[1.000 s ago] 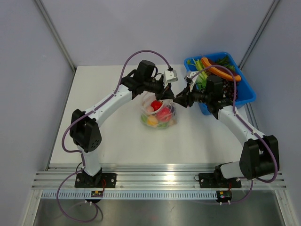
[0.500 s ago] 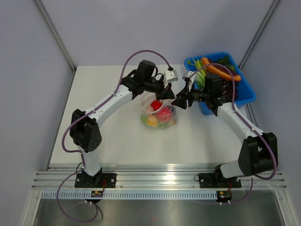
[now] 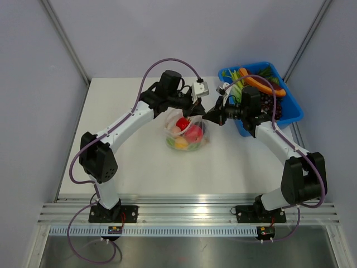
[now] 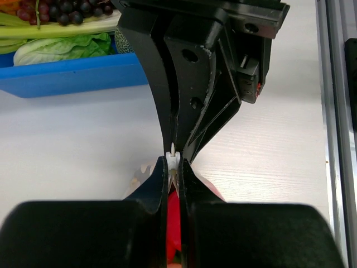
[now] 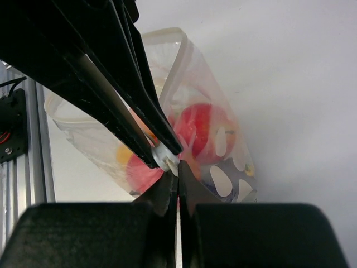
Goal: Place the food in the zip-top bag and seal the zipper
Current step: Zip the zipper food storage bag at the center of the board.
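The bag (image 3: 187, 138) lies near the middle of the table (image 3: 134, 162), and the food (image 3: 193, 133), red, yellow and green, is inside it. At the bag's 1 o'clock corner the two grippers meet tip to tip. The left gripper (image 3: 199, 113) reaches in from 10 o'clock and is clenched on the zipper (image 4: 173, 157). The right gripper (image 3: 208, 115) comes from 3 o'clock, also pinched tight on this strip. A blue tray (image 3: 291, 115) stands at 2 o'clock.

Bright even light; soft shadows; near foreground blurred
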### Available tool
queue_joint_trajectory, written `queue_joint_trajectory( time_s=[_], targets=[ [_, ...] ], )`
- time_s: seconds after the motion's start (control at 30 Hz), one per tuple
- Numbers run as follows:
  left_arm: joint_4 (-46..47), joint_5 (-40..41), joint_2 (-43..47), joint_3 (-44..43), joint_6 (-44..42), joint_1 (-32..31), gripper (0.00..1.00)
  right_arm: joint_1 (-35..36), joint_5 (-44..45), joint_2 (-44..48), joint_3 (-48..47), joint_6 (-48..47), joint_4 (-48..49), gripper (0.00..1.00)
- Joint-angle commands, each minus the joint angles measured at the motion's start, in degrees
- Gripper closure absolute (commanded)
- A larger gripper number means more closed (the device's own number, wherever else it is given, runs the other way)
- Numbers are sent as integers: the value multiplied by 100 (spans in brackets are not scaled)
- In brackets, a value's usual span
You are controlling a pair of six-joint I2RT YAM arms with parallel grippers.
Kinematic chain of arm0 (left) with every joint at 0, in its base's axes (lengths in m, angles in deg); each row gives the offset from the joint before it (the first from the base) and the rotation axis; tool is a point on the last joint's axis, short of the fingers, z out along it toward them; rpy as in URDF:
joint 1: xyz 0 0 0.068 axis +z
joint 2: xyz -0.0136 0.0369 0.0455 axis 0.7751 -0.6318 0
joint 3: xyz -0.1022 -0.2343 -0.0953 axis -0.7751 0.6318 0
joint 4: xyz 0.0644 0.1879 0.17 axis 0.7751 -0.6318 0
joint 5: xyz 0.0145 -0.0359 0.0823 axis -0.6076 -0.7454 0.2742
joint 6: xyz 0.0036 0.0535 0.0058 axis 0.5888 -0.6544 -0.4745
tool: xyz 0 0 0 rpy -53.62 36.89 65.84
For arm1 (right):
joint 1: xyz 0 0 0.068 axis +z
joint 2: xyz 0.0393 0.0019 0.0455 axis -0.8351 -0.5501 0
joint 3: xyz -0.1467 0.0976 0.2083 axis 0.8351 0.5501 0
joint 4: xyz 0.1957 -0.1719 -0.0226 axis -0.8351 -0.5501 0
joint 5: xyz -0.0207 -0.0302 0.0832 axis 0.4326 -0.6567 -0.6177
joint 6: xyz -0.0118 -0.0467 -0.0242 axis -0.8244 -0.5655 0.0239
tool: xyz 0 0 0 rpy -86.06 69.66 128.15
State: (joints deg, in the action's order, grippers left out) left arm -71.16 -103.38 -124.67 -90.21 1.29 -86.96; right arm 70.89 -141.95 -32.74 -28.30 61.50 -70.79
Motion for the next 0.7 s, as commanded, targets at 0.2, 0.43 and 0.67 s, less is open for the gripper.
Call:
queue_joint_trajectory(
  time_s=[0.2,0.43,0.67],
  targets=[
    [-550,163,208,-86,-449,19,100,33,1712,905,1242,1001,2656,100],
    [-700,242,190,-130,-396,133,100,42,2793,975,1383,1028,2570,100],
    [-753,356,287,37,-343,230,100,33,3346,967,1419,1239,2517,100]
  ],
)
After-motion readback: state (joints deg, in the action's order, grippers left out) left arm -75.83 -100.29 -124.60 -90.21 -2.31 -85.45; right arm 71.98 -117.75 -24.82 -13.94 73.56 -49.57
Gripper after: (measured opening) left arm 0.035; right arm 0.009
